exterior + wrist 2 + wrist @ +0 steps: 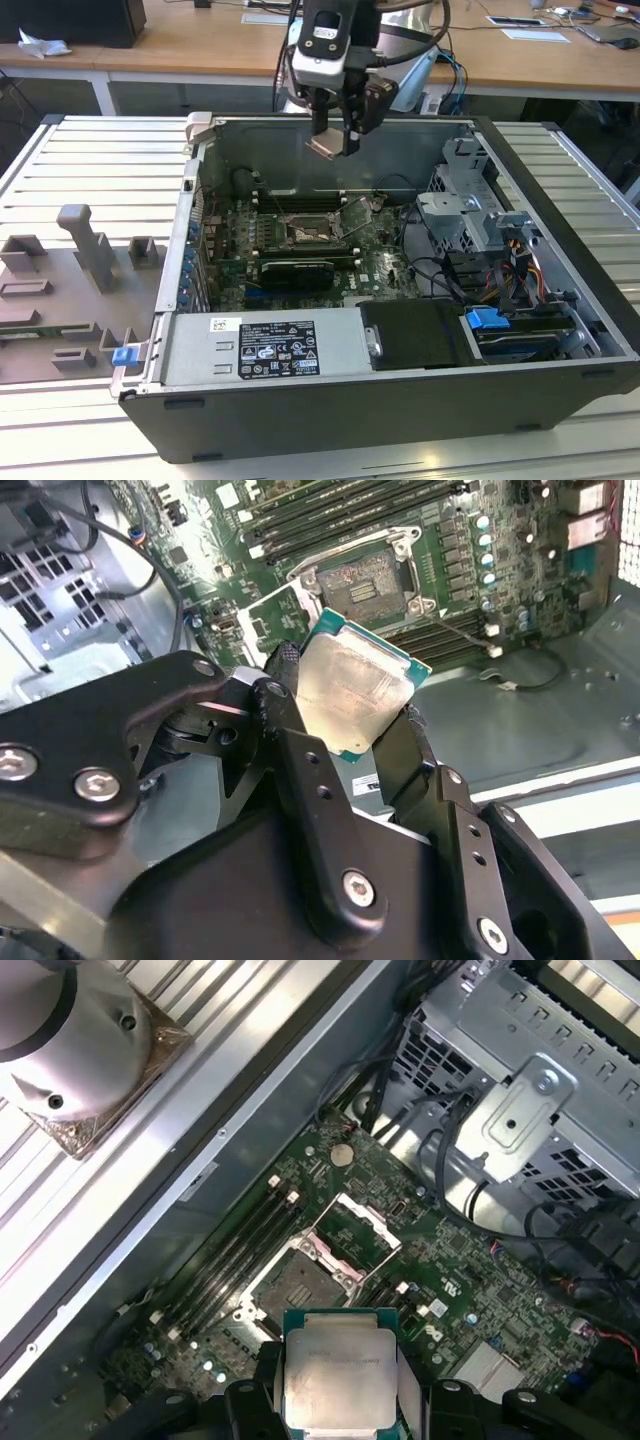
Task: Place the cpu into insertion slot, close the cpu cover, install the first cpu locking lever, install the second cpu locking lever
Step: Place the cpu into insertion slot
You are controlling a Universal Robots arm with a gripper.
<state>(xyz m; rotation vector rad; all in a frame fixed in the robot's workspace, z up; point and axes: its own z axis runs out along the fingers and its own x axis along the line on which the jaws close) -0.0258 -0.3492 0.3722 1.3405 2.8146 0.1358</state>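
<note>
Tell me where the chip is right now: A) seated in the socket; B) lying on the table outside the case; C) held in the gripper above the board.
C: the gripper is shut on the chip, holding it in the air over the board, and the socket below is empty.

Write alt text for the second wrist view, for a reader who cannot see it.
The gripper holds the cpu by two opposite edges, silvery top facing the camera, above the green motherboard. Beyond it, the insertion slot sits uncovered and empty.
</note>
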